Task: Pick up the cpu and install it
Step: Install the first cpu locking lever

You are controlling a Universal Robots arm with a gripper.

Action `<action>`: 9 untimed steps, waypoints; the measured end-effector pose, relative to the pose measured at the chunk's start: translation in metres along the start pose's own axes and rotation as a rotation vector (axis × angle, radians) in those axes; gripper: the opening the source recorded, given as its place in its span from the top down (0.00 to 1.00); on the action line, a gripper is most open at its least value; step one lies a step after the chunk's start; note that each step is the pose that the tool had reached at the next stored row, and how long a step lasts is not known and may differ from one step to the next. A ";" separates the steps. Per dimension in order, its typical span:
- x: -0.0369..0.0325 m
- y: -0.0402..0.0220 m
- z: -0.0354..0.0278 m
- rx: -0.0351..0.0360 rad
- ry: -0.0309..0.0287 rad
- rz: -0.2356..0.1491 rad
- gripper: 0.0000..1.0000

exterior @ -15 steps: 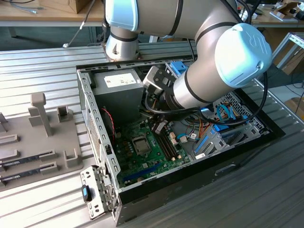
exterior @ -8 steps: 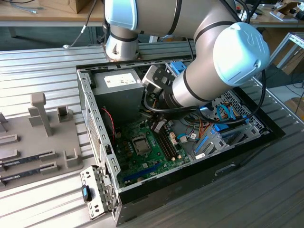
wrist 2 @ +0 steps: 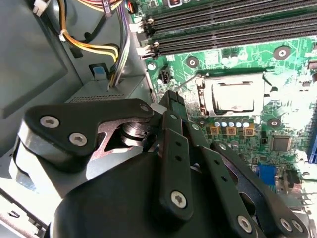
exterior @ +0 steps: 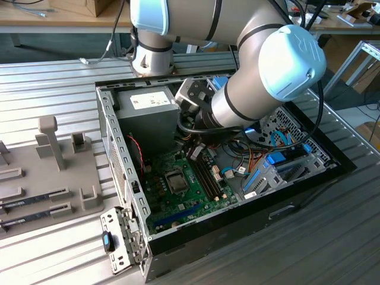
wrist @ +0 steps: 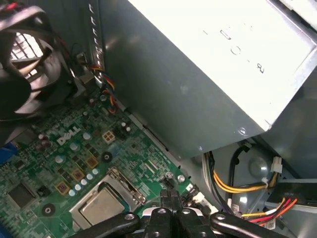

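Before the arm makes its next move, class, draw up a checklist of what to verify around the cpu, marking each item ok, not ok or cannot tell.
1. The cpu lies inside the socket frame on the motherboard, silver top up: ok.
2. The gripper carries nothing, with its jaws together: ok.
3. The gripper is apart from the cpu, off to one side of the socket frame: ok.
4. The socket's retention lever is locked down: cannot tell.
5. The yellow cables lie away from the socket frame: ok.

Exterior view high above case; both wrist views close over socket [wrist 2: 234, 96].
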State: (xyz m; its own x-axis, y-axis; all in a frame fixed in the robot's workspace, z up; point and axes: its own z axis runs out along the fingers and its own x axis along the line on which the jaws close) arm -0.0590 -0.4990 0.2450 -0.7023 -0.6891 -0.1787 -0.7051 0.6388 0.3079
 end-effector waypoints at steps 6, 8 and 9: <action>-0.0100 -0.0070 -0.0027 0.0105 0.0109 0.002 0.89; -0.0159 -0.0053 -0.0028 0.0175 0.0180 0.003 0.89; -0.0177 -0.0043 -0.0024 0.0201 0.0207 0.003 0.89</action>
State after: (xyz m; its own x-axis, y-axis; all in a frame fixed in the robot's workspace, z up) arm -0.0433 -0.4904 0.2490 -0.7025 -0.6938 -0.1583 -0.7048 0.6476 0.2895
